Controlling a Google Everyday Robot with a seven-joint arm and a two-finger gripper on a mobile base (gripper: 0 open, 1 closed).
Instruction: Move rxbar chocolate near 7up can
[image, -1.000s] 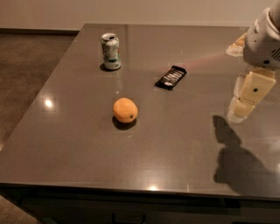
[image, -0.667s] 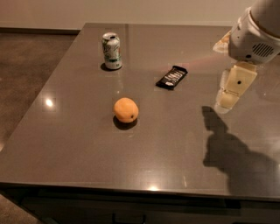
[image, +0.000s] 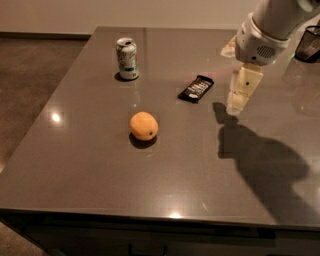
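The rxbar chocolate (image: 196, 88), a flat black wrapper with white lettering, lies on the grey table (image: 100, 190) right of centre. The 7up can (image: 127, 58) stands upright at the back left, well apart from the bar. My gripper (image: 232, 79) hangs above the table just right of the bar. Its cream fingers (image: 243, 89) are spread apart and hold nothing. It casts a dark shadow on the table to the lower right.
A round orange fruit (image: 144, 125) sits in front of the can and left of the bar. A dark mesh container (image: 309, 44) stands at the far right edge. The table's front edge runs along the bottom.
My gripper has moved left and toward the bar, ending close to its right side. The bar, can and orange have not moved.
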